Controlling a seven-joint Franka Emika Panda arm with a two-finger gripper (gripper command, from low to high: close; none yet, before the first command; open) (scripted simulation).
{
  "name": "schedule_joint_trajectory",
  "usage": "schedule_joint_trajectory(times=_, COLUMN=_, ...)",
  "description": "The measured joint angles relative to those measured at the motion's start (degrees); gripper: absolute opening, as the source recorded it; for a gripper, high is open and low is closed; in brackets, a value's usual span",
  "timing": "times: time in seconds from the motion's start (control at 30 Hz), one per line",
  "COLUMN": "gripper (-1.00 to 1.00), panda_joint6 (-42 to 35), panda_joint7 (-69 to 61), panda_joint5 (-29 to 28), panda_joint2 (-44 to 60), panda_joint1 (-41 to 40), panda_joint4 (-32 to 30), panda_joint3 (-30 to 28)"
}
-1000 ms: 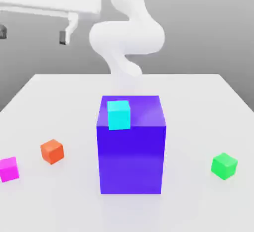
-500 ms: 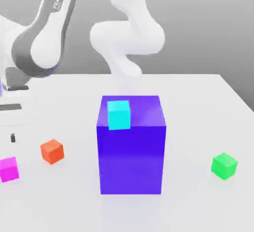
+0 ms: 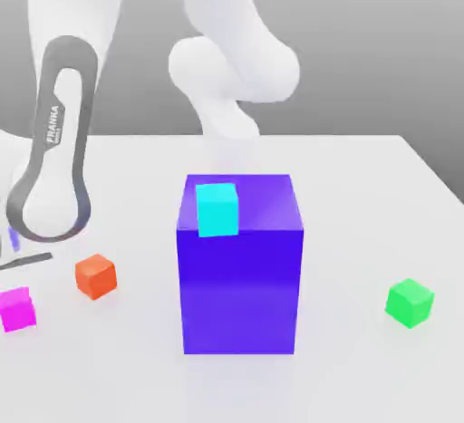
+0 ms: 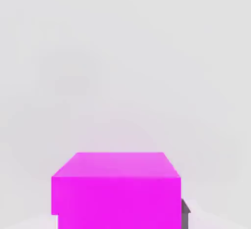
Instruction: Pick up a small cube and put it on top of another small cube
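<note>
Magenta cube; pincer closed on it.

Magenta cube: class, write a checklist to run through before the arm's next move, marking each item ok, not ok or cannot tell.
1. Magenta cube between the fingers of the gripper: ok.
2. Gripper closed on it: ok.
3. Magenta cube lifted off the table: not ok, it looks to be down on it.
4. Tops of the orange cube and green cube bare: ok.
5. Cyan cube resting on the blue-violet block: ok.
6. Which cube should receive it: cannot tell.
</note>
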Motion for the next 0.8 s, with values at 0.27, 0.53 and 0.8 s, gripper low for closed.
schedule_joint_trajectory(times=0.27, gripper=-1.00, panda_joint6=-6.33, panda_joint7=9.71, panda_joint5=-11.74, panda_joint2=-11.16, panda_joint1=9.44, panda_joint4=-0.48, panda_joint3=-6.11)
schedule_joint_trajectory(times=0.53, gripper=-1.00, panda_joint6=-6.40, panda_joint7=17.96, panda_joint5=-14.38, panda_joint2=-15.20, panda_joint1=22.57, panda_joint4=2.33, panda_joint3=3.03)
schedule_joint_trajectory(times=0.8, gripper=-1.00, panda_joint6=-7.58, panda_joint7=30.12, panda_joint5=-18.70, panda_joint2=-20.06, panda_joint1=36.99, panda_joint4=-2.01, panda_joint3=12.74)
